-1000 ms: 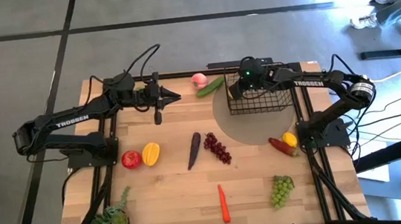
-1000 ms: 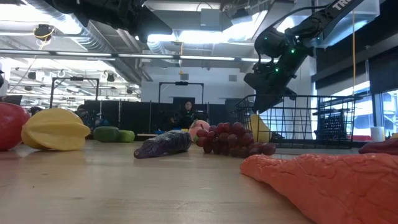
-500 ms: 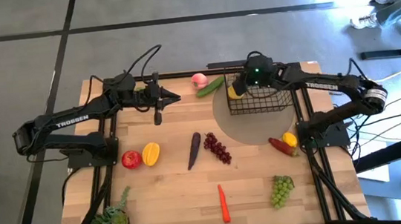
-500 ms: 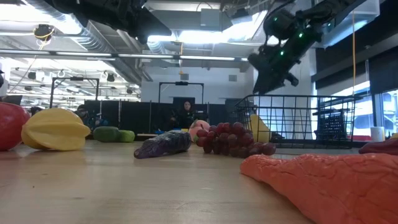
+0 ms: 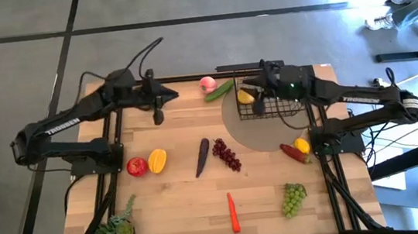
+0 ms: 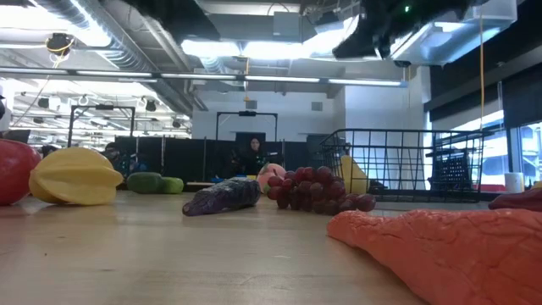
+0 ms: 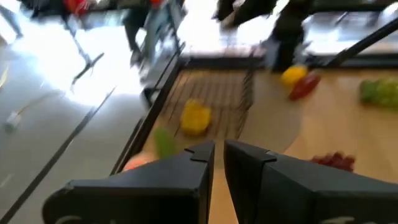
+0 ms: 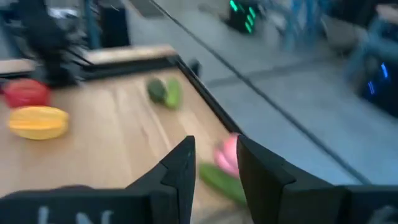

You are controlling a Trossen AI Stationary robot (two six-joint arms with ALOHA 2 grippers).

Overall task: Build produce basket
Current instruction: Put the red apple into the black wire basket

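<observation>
Black wire basket (image 5: 270,107) upright, lemon (image 5: 246,96) inside; produce (image 5: 226,155) scattered.

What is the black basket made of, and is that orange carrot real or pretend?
The basket looks like thin metal wire with a black coating: you can see straight through its grid sides. The carrot seems pretend, probably moulded plastic or rubber with a matt, bumpy skin of one even orange. The look alone cannot settle which.

Pale wooden table (image 5: 179,206) with visible grain; black wire-mesh metal basket (image 5: 270,107); wrinkled, rather dull purple eggplant (image 5: 202,157); bumpy, matt orange carrot (image 6: 449,254)
</observation>
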